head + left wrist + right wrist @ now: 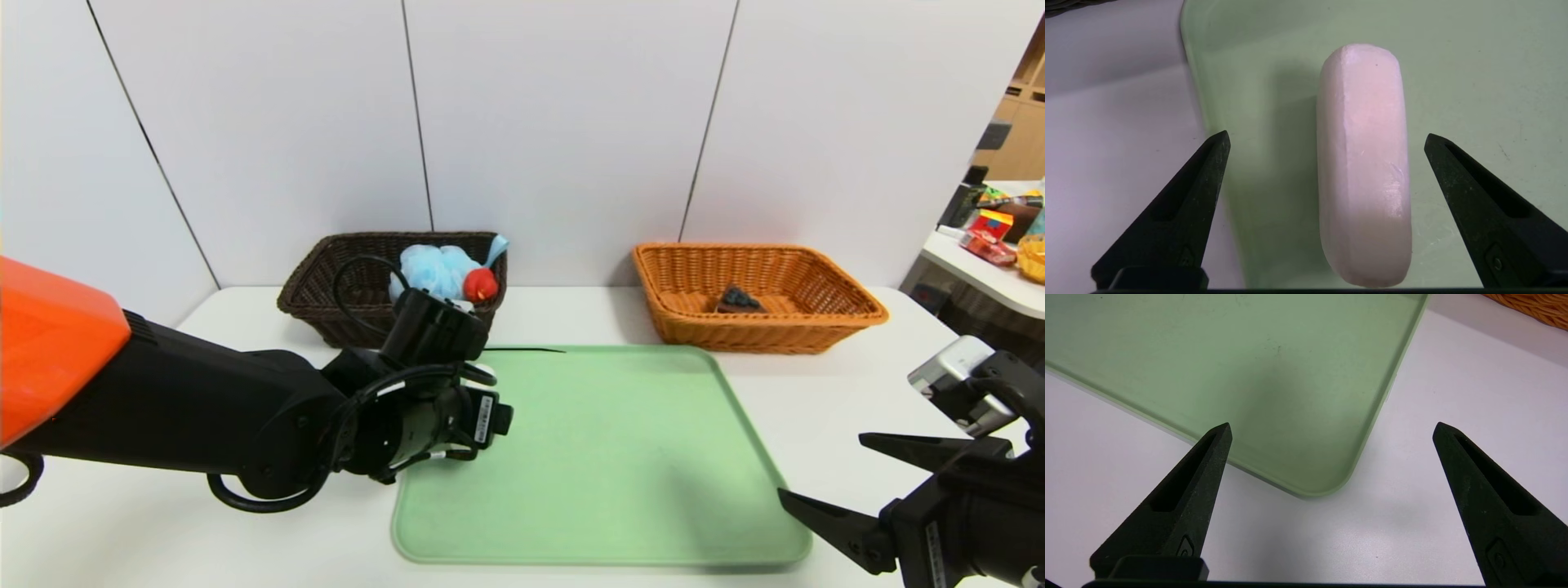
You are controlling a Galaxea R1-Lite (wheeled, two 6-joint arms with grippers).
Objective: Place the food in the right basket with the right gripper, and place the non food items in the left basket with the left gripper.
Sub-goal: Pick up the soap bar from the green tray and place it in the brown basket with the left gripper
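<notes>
White wall panels with thin dark seams are standing behind a white table, and a pale green tray [637,457] is lying on that table in front of two wicker baskets. I am looking down from the robot's head and from both wrists. On the robot's left, the dark brown basket [326,314] is holding a fluffy light-blue bath puff [433,269] and, beside it, a small red rubber duck [481,285]. On the robot's right, the orange-tan basket [759,331] is holding the dark-topped slice of chocolate cake [739,300], so I am judging the food part of the job to be finished. One non-food item is remaining: a white rounded soap bar [1365,163], resting on the tray near its edge, on the side toward the dark basket. I am holding the left gripper [1327,141] above it, fingers wide apart, with the soap lying between them and neither fingertip touching it. My right gripper [1333,430] is hanging idle over the tray's near right corner, its fingers spread and holding nothing. By my reckoning the task is nearing its end: closing on the soap, carrying it to the dark basket and releasing it there are the steps still waiting.
</notes>
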